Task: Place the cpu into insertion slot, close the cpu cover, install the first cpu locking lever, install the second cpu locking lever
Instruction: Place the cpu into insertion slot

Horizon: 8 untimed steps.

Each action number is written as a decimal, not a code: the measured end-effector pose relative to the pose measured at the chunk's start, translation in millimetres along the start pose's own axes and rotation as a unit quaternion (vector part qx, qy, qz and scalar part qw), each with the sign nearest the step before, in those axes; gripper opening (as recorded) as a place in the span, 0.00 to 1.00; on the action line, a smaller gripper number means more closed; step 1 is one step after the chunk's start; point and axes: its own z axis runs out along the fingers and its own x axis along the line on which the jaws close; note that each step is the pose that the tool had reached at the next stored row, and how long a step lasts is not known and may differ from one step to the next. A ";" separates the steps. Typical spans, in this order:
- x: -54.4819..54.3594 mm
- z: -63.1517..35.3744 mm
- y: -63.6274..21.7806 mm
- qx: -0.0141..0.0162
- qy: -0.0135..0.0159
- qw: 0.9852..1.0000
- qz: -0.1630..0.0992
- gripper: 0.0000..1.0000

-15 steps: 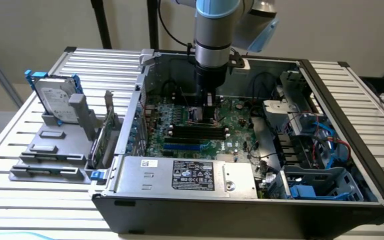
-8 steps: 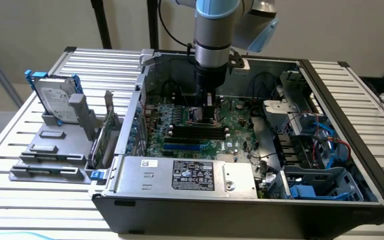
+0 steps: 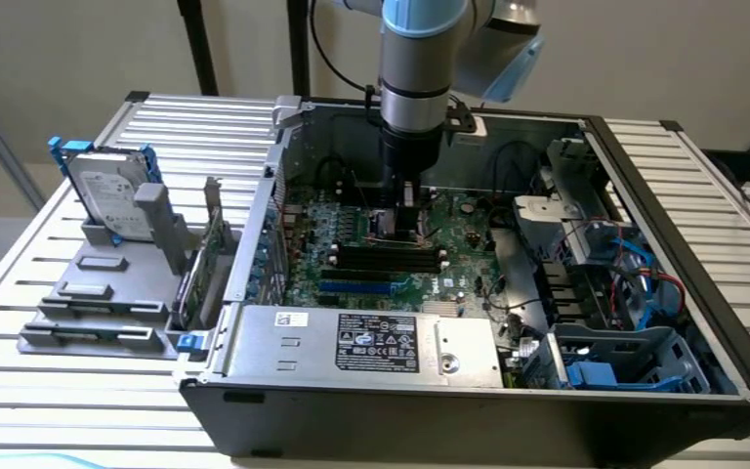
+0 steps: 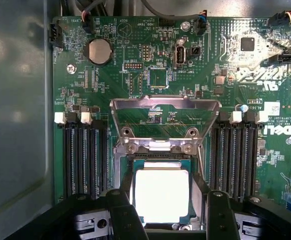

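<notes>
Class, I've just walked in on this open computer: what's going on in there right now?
A robot arm reaches down into an open computer case, with its gripper low over the motherboard. The cpu lies in the insertion slot, with the jaws standing open on either side of it; whether they touch it is unclear. The cpu cover is swung up, not yet closed.
</notes>
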 end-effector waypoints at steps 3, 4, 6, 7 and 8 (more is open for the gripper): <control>0.7 0.7 -0.1 0.000 0.000 1.000 0.001 0.54; 0.7 0.9 -0.1 0.000 0.000 1.000 0.001 0.54; 0.8 1.3 -0.1 0.000 0.000 1.000 0.002 0.54; 0.8 1.6 -0.1 0.000 0.000 1.000 0.002 0.54; 0.8 1.9 -0.1 0.000 0.000 1.000 0.003 0.54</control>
